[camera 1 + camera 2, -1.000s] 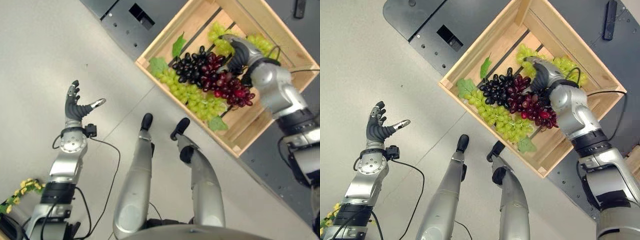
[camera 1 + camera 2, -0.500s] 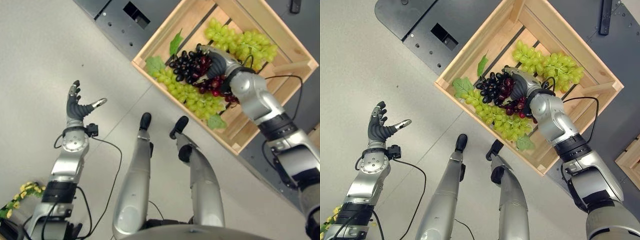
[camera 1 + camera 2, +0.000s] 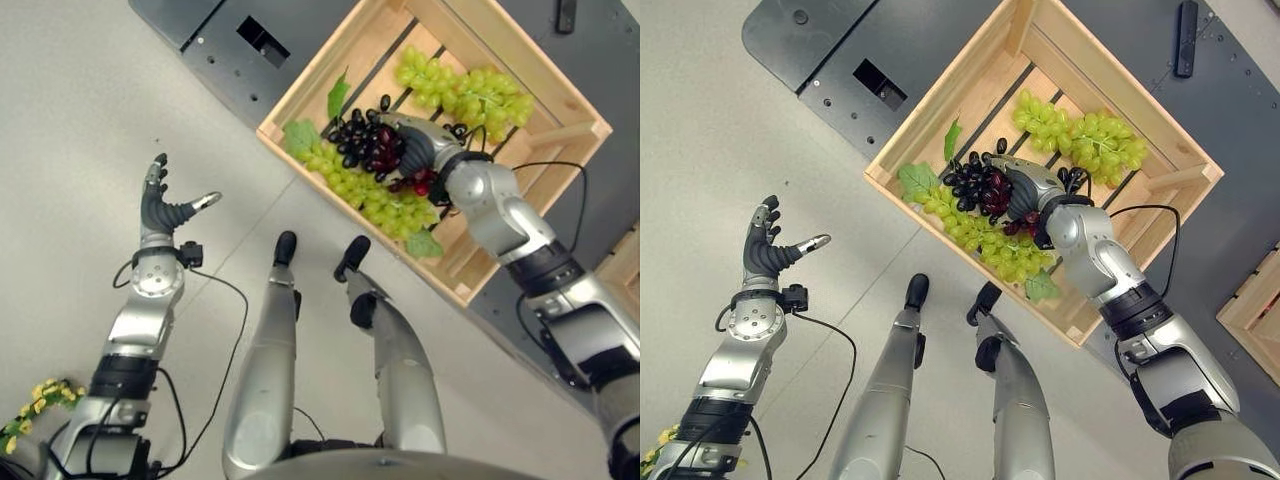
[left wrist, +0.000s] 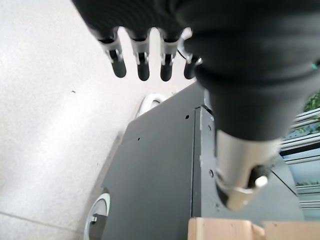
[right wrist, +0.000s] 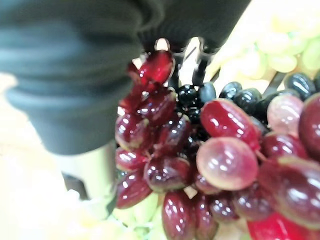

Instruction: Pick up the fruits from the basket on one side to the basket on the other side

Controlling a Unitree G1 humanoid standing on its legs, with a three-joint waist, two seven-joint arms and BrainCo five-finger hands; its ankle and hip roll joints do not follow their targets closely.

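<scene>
A wooden crate point(image 3: 300, 85) lies on a dark platform. It holds a black grape bunch point(image 3: 352, 140), a red grape bunch point(image 5: 220, 160), and two green bunches point(image 3: 385, 205) point(image 3: 1080, 135) with leaves. My right hand point(image 3: 412, 148) lies inside the crate over the red bunch. In the right wrist view the red grapes sit between its fingers point(image 5: 192, 55) and thumb point(image 5: 95, 172), which are open. A few red grapes point(image 3: 422, 184) peek out beside the wrist. My left hand point(image 3: 157, 210) is raised over the pale floor far to the left, fingers straight and holding nothing.
The dark grey platform point(image 3: 205, 40) with a rectangular cut-out extends beyond the crate. A black bar point(image 3: 1185, 40) lies at the upper right. Another wooden crate's corner point(image 3: 1255, 315) shows at the right edge. A yellowish bunch point(image 3: 40, 395) lies at the lower left.
My right hand has moved from the far green bunch onto the red grapes; the red bunch has drawn towards the black one. The camera shifted slightly. The left hand barely moved.
</scene>
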